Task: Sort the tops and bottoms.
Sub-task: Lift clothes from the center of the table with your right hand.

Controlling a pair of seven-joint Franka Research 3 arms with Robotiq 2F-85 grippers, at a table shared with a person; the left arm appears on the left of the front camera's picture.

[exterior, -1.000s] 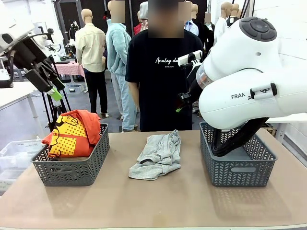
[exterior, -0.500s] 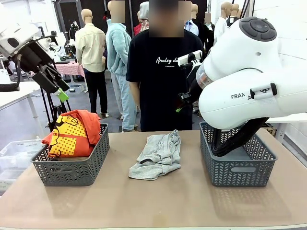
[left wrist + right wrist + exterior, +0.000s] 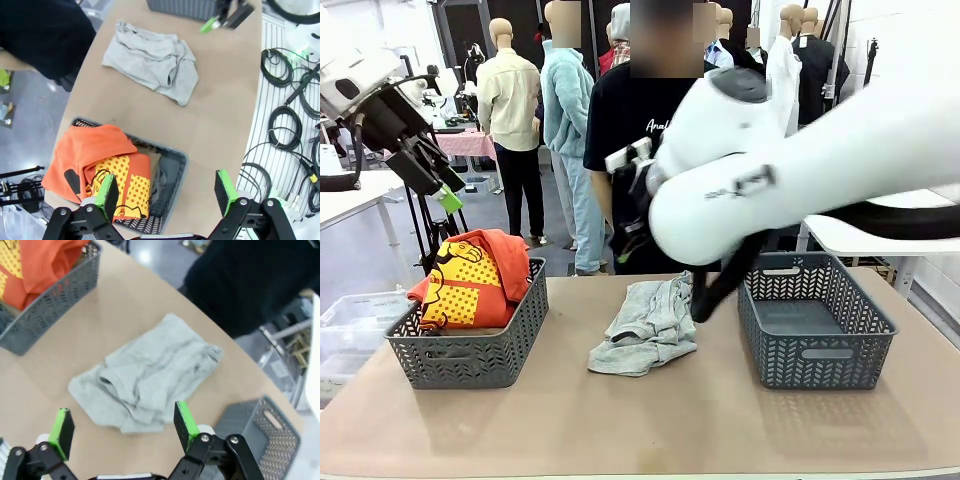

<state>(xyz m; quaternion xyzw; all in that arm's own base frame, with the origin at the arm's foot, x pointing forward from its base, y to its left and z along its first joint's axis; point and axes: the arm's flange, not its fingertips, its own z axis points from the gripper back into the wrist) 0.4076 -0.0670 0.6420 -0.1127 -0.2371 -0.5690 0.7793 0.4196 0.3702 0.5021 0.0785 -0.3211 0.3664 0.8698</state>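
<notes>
A light grey garment point(image 3: 648, 325) lies crumpled in the middle of the table. My right gripper point(image 3: 123, 429) hangs open above it point(image 3: 145, 375), nothing between its green pads. In the front view that gripper point(image 3: 632, 215) is in the air behind the garment. An orange-red garment with a dotted yellow print point(image 3: 470, 275) is heaped in the left basket point(image 3: 470, 355). My left gripper point(image 3: 435, 185) stands open, high above and left of that basket. In its own view the left gripper point(image 3: 166, 192) looks down on the orange-red garment point(image 3: 95, 155), with a duller cloth under it.
The grey right basket point(image 3: 815, 335) stands at the table's right. A person in a black T-shirt point(image 3: 620, 130) stands at the far edge behind the garment. Cables point(image 3: 290, 125) lie on the floor on my side. A clear plastic bin point(image 3: 350, 320) sits left of the table.
My right arm has swung left from over the right basket to above the light grey garment. My left gripper shifted slightly. Both stay open.
</notes>
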